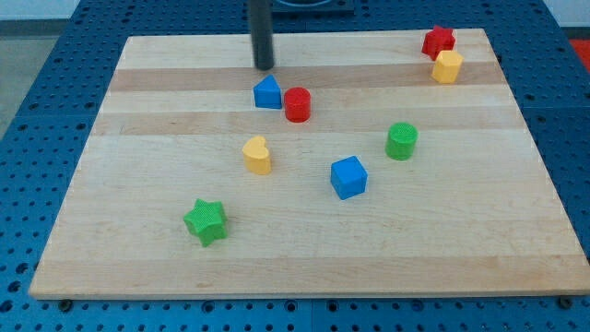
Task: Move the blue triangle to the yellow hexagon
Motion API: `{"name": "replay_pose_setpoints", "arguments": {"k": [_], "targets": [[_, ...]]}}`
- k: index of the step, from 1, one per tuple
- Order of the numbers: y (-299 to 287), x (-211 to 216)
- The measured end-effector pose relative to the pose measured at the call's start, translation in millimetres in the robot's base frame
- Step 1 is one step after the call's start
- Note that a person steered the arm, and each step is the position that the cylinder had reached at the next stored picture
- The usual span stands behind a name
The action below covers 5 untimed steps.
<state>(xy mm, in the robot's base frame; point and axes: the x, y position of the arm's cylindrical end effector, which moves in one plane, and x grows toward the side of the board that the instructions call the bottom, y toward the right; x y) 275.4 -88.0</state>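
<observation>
Gripperless, my tip point(265, 66) is seen just above the blue triangle point(267, 92), apart from it; nothing is held.

A pale wooden board point(304, 249) lies on a blue perforated table point(37, 55).

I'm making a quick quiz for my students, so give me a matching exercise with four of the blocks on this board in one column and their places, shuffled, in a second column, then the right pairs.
Blocks:
1. blue triangle
2. yellow hexagon
3. green star
4. blue cube

Places:
A. lowest on the board, toward the view's left
B. just below my tip, beside the red cylinder
C. near the board's middle, left of the green cylinder
D. top right corner, touching the red star

Pairs: 1-B, 2-D, 3-A, 4-C
</observation>
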Motion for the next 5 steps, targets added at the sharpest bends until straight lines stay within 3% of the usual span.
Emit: {"name": "replay_pose_setpoints", "arguments": {"k": [1,3,5], "targets": [[-15.5,35.9],[5.5,55.5],[130.1,54.2]]}}
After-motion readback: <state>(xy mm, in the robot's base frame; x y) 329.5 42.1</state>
